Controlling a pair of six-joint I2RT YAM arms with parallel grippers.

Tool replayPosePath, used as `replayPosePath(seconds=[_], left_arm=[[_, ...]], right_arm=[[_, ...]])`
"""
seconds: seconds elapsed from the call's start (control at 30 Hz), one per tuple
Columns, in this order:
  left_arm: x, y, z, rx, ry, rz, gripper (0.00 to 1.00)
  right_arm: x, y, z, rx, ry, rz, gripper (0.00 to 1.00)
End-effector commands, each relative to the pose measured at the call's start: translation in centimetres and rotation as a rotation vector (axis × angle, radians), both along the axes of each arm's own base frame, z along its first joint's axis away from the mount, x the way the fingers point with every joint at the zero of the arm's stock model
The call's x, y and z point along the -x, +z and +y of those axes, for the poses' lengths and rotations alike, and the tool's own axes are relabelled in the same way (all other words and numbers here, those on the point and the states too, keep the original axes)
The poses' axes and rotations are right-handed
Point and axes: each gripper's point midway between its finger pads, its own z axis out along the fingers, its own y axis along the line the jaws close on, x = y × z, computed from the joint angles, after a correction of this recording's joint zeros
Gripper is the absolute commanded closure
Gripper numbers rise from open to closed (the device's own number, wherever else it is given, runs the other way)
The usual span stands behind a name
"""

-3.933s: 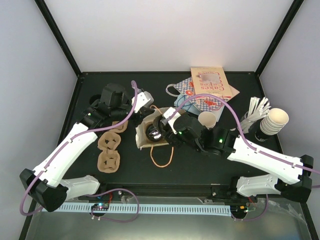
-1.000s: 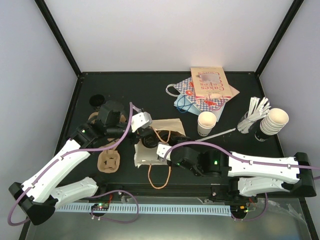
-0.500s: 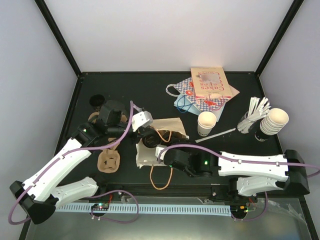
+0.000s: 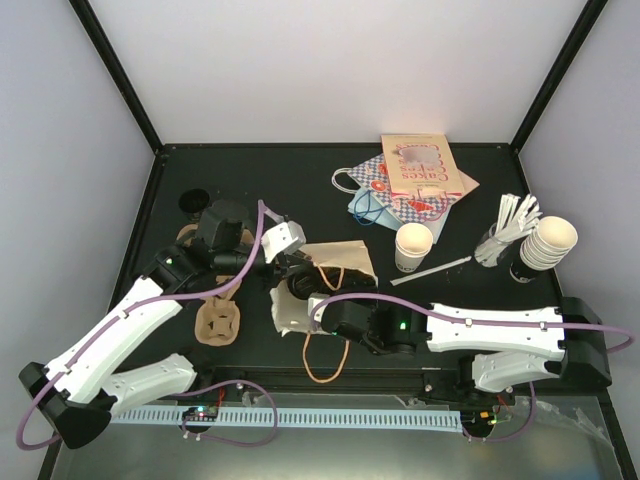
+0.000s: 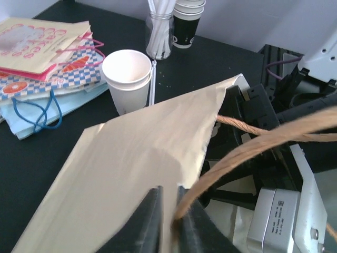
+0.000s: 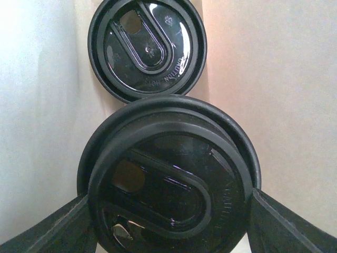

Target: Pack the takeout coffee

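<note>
**Coffee number two is going in the bag**

The big black surface [image 4: 260,170] has the tan paper bag [image 4: 340,257] sitting about mid-surface, a bit toward the near edge. Both arms are crowded over its mouth.

The right gripper [image 6: 171,221] is reaching down into the bag. Its jaws sit on either side of the takeout coffee [image 6: 168,174], a small cream-white paper cup, though from above you really only see its round black plastic lid. So it's grasping the cup, not just hovering over it. That cup is inside the bag, with pale paper walls on both sides. Just beyond it is a second black-lidded cup [image 6: 147,47], close beside it, maybe touching. I can't tell if the held cup's base is down on the bag's bottom.

The left gripper [image 5: 169,197] is starting to let go of the bag's brown twine handle [image 5: 253,150], which looks like it's propping the mouth open.

My read is that this is the placing step, nearly done. Next I'd want the cup set upright next to the other one. Then the right jaws let go and come straight out without snagging the paper or tipping either cup, after the left has let go of that handle.
</note>
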Motion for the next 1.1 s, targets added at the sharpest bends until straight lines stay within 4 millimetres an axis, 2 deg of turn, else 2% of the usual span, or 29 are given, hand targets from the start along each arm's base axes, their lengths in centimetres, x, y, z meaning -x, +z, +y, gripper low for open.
replayPosePath(seconds=[0.0, 0.13, 0.3, 0.33, 0.37, 0.4, 0.47, 0.53, 0.57, 0.73, 0.8, 0.9, 1.07], left_arm=[[0.9, 2.4, -0.5, 0.07, -0.044, -0.032, 0.81], [1.2, 3.7, -0.2, 0.1, -0.032, -0.044, 0.43], [-0.5, 7.1, 1.7, 0.146, 0.153, -0.087, 0.19], [-1.0, 7.7, 2.3, 0.148, 0.198, -0.099, 0.14], [-1.6, 8.3, 2.9, 0.15, 0.256, -0.104, 0.05], [-2.8, 8.5, 4.0, 0.137, 0.359, -0.097, 0.02], [-5.0, 9.0, 6.3, 0.083, 0.534, -0.086, 0.01], [-6.8, 8.8, 7.5, 0.014, 0.616, -0.038, 0.01], [-7.7, 8.6, 7.8, -0.003, 0.637, -0.003, 0.01], [-13.5, 5.0, 8.1, -0.023, 0.71, 0.203, 0.01], [-16.2, 2.8, 8.0, -0.027, 0.729, 0.269, 0.01], [-19.1, 0.4, 7.1, -0.03, 0.721, 0.31, 0.01], [-22.1, -3.8, 4.3, -0.043, 0.634, 0.453, 0.02]], right_arm=[[-0.1, 0.2, -0.3, 0.008, -0.003, -0.015, 0.29], [-0.2, -0.1, -0.3, 0.018, -0.002, -0.018, 0.29], [-0.2, -0.2, -0.3, 0.016, 0.0, -0.015, 0.29], [-0.3, -0.2, -0.4, 0.017, -0.001, -0.015, 0.29], [-0.3, -0.2, -0.4, 0.016, -0.001, -0.015, 0.3], [-0.3, -0.2, -0.5, 0.015, -0.001, -0.015, 0.3], [-0.4, -0.2, -0.6, 0.012, -0.002, -0.018, 0.3], [-0.4, -0.3, -0.6, 0.012, 0.0, -0.018, 0.3], [-0.5, -0.4, -0.7, 0.012, 0.001, -0.018, 0.3], [-0.6, -0.6, -0.7, 0.009, 0.002, -0.02, 0.3], [-0.6, -0.7, -0.7, 0.015, 0.004, -0.019, 0.3], [-0.6, -0.8, -0.7, 0.02, 0.003, -0.017, 0.3], [-0.7, -1.0, -0.7, 0.021, 0.006, -0.009, 0.3]])
